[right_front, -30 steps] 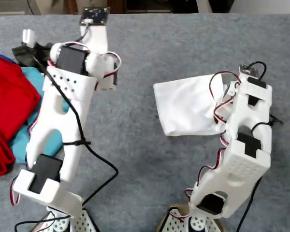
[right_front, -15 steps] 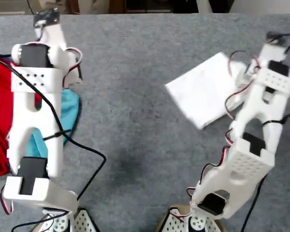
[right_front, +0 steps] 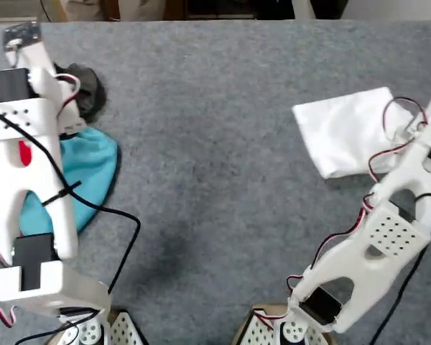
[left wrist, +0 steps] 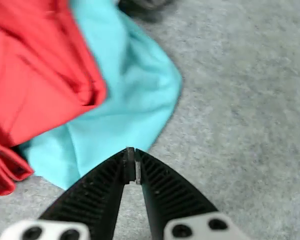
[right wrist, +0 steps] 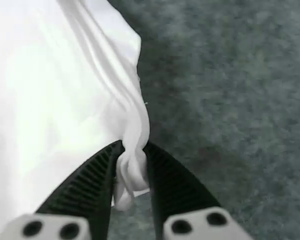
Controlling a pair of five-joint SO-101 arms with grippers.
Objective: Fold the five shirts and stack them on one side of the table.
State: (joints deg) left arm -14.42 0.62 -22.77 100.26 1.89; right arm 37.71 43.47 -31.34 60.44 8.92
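1. At about three o'clock on the table (right_front: 223, 144) lies the white shirt (right_front: 345, 129), a folded and roughly rectangular bundle. Our right gripper (right wrist: 132, 150) is clamped on a bunched edge of it.
2. Over at nine o'clock sits the loose heap. A teal shirt (right_front: 90, 165) is spread on the table and a red shirt (left wrist: 35, 75) laps over part of it. A dark shirt (right_front: 86, 86) lies crumpled just beyond, towards ten o'clock.
3. Our left gripper (left wrist: 131, 162) hangs above the near edge of the teal shirt. Its jaws are pressed together with nothing between them.
4. We judge the task to be early. One shirt looks folded and has been taken to one side of the table, but it is not yet let go. Nothing is stacked on it, and the other three shirts are unfolded.
5. By our count there are four shirts: one white, one teal, one red and one dark. We cannot make out a fifth; it may lie under the heap. We count two arms.
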